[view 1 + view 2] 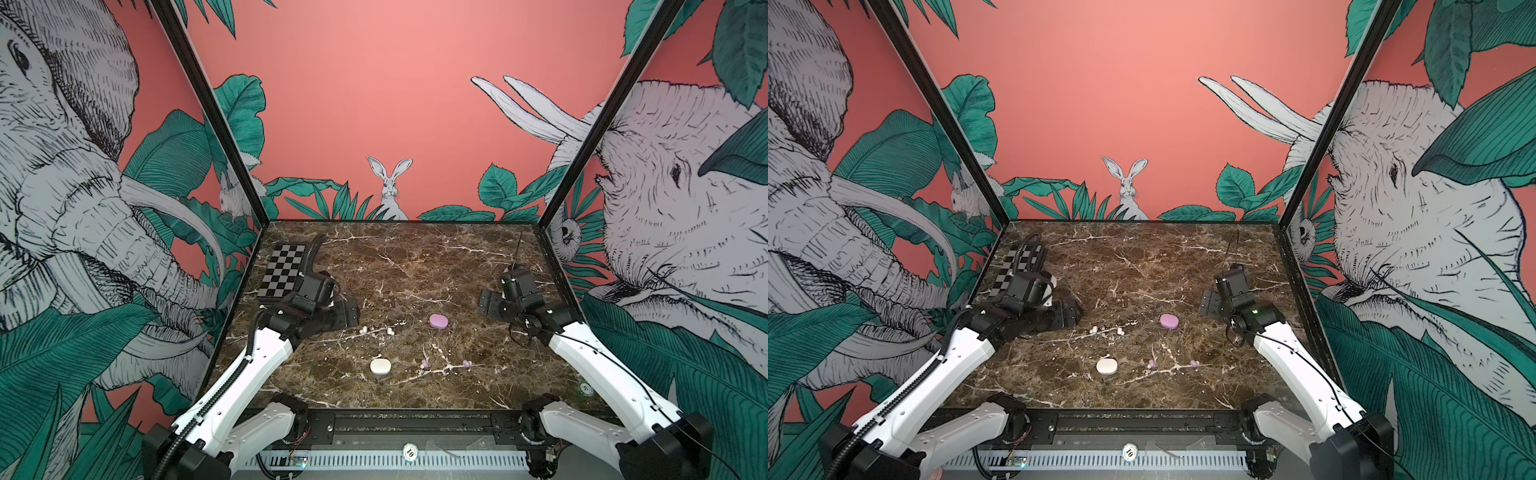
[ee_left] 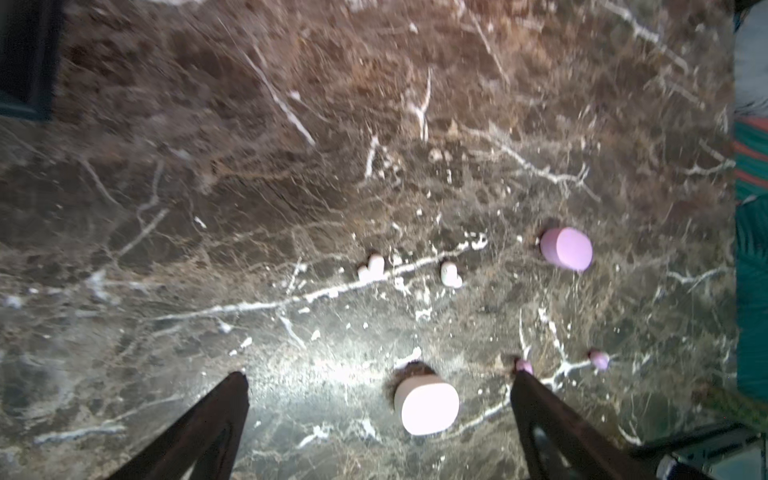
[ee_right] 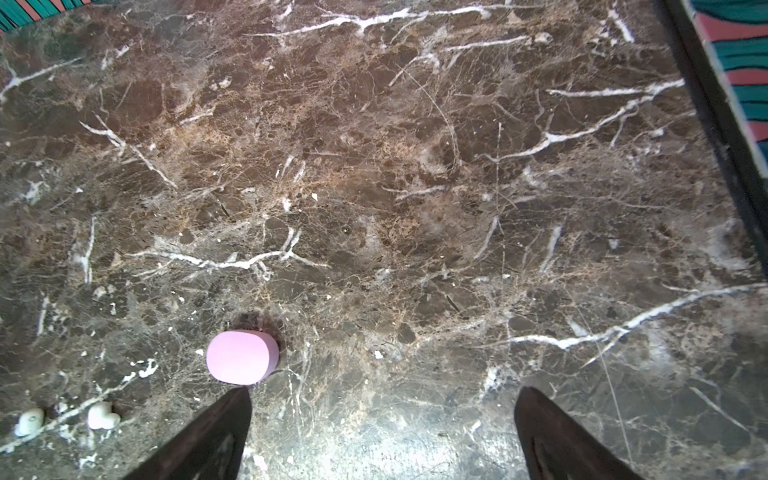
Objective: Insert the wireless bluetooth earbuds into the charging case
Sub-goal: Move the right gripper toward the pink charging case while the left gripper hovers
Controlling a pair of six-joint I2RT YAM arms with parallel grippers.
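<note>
Between my left jaws, just past their tips, the white case (image 2: 427, 404) is lying flat on the bench (image 2: 208, 166). The left jaws are standing wide open and are holding nothing. They are hanging above the bench, and I think that is so they can come down around something small.

One lilac bud (image 2: 524, 366) is sitting right at the tip of one left jaw. The other lilac bud (image 2: 599, 360) is lying a little outside that jaw. One white bud (image 2: 372, 268) and the other white bud (image 2: 451, 275) are resting near each other, further ahead of the left jaws.

My right jaws are standing wide open and empty too. The lilac case (image 3: 242, 356) is lying just ahead of one right jaw tip, not between the two.

All four buds are lying loose on the bench because none is in its case yet. Both cases are looking shut to me, so I am guessing a lid needs opening first. The buds are tiny and shiny, so I am thinking they may slip when pinched.
</note>
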